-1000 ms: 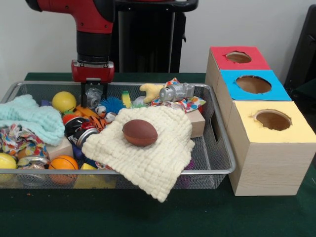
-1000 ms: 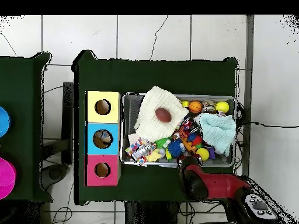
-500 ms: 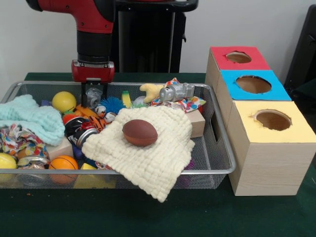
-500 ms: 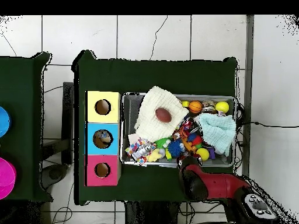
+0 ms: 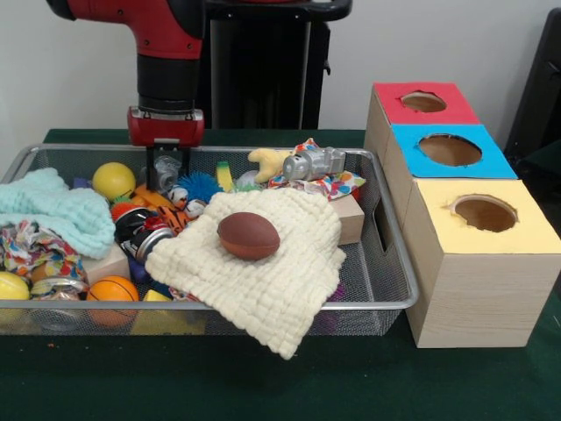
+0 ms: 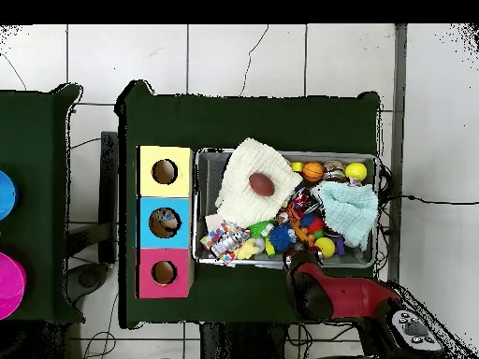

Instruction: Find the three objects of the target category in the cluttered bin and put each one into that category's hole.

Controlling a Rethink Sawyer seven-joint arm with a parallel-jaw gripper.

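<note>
A wire bin (image 5: 386, 237) holds several mixed toys, balls and cloths. My gripper (image 5: 164, 171) hangs low over the bin's far left part, and a small grey object (image 5: 166, 165) sits between its dark fingers, which are still open. In the overhead view the red arm (image 6: 313, 292) covers the gripper at the bin's (image 6: 285, 155) lower edge. A brown football (image 5: 248, 235) lies on a cream knitted cloth (image 5: 263, 272). To the right stand three boxes, each with a hole: red (image 5: 424, 101), blue (image 5: 449, 149) and yellow (image 5: 484, 213).
A yellow ball (image 5: 114, 180) lies just left of the gripper, with a blue spiky toy (image 5: 203, 184) to its right. A mint cloth (image 5: 53, 215), an orange ball (image 5: 112, 289) and a grey toy (image 5: 314, 163) also lie in the bin. The cream cloth drapes over the front rim.
The arm has stayed in place over the bin's far left part. The dark fingers have drawn slightly inward around the grey object.
</note>
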